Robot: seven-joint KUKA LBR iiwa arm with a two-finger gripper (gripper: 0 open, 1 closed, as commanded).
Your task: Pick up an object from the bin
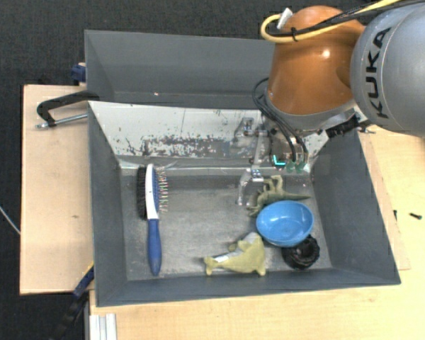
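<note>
My gripper (pixel 250 187) reaches down at the bin's right middle, near the back wall. Just to its right lies a small olive-green floppy thing (pixel 274 185), touching or almost touching the gripper; I cannot tell whether it is held. A blue bowl (pixel 285 222) sits right below that thing, open side up. In front of the bowl a yellow-green soft toy (pixel 242 259) lies flat by the front wall. A black round thing (pixel 300 253) rests against the bowl's lower right edge.
A hairbrush (pixel 152 214) with a blue handle and a black-and-white head lies lengthwise at the bin's left. The arm with its orange cover hangs over the bin's back right corner. Bare floor lies between the brush and the gripper.
</note>
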